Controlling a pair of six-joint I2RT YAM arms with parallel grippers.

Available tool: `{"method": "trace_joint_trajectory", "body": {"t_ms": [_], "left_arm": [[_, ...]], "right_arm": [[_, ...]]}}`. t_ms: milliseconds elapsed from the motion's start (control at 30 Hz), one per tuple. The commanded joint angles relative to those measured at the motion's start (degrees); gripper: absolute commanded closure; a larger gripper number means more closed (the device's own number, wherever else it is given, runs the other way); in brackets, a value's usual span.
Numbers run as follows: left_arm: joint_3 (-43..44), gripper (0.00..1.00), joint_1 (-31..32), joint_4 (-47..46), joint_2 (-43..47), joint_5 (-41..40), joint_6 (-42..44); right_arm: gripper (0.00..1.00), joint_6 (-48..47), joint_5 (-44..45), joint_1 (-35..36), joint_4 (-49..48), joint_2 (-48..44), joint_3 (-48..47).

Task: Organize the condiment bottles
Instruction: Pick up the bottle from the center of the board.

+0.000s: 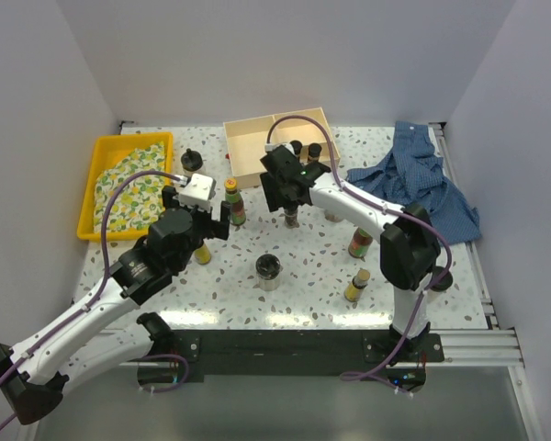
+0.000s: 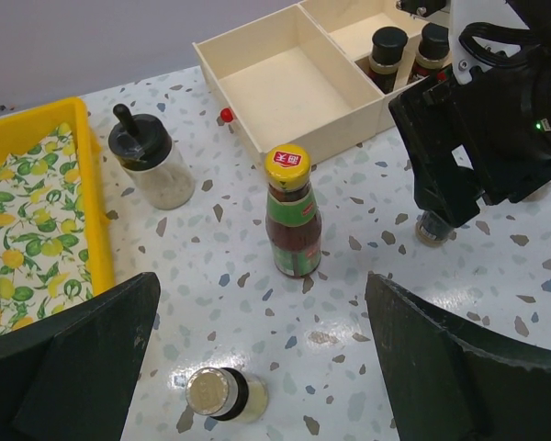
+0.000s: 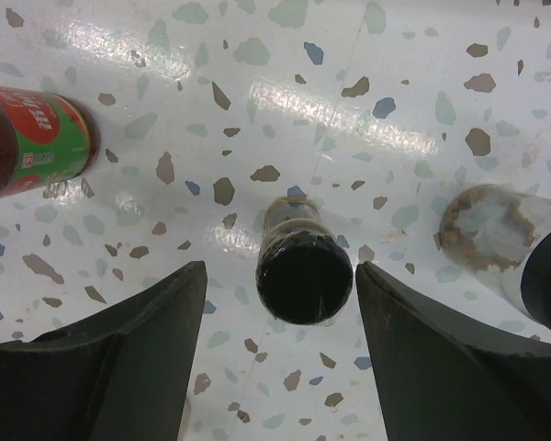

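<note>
While angled down, right fingers straddle dark-capped bottle untouched | left fingers wide apart

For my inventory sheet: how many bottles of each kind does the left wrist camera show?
Slim sauce bottle, yellow cap: 1
Clear jar, black lid: 1
Small yellow bottle: 1
Dark-capped bottles in the wooden box: 2
Bottle under the right claw: 1
Total: 6
</note>
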State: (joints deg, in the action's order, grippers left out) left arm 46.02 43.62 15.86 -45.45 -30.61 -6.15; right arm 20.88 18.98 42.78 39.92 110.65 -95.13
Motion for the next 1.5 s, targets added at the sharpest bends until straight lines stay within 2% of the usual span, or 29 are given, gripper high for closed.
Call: {"method": "trace_joint_trajectory", "body": {"t_ms": [0,300,667,733,767,867,900,1100,1233,1467], "left_arm": [[-0.23,0.0,0.07,-3.03,0.63,-1.47,1.14],[-0.14,0.0,0.07,-3.03,0.54,-1.64,1.14],[-0.23,0.0,0.07,-3.03,0.72,-1.82,1.06],[-0.32,0.0,-0.02,-3.03,0.72,-1.82,0.97],[-0.32,0.0,-0.02,-3.03,0.72,-1.91,0.97],[-0.4,0.0,-0.02,-3.11,0.8,-2.0,0.97],[-0.32,0.0,0.07,-3.03,0.72,-2.08,0.97],[-0.4,0.0,-0.02,-3.11,0.8,-2.08,0.88],[-0.32,0.0,-0.02,-3.11,0.63,-2.08,0.97],[-0.4,0.0,-0.02,-3.11,0.98,-1.82,0.88]], "right_arm": [[0.32,-0.23,0.97,-0.07,-0.02,0.79,-0.58],[0.38,0.3,1.93,0.02,0.77,1.41,-0.49],[0.36,1.26,2.9,-0.07,1.83,2.99,-0.23],[0.46,1.44,3.51,0.02,1.04,2.29,0.56],[0.55,1.35,3.69,-0.07,0.77,1.94,0.91],[0.67,0.56,4.66,0.02,0.24,0.36,0.65],[0.68,0.3,4.92,0.02,0.33,-0.34,0.21],[0.72,-2.69,7.29,-0.51,4.63,-2.02,-6.98],[0.72,-5.49,8.09,-3.23,6.74,-2.02,-13.14],[0.73,-7.08,6.51,-13.67,9.12,0.44,-24.38]]}}
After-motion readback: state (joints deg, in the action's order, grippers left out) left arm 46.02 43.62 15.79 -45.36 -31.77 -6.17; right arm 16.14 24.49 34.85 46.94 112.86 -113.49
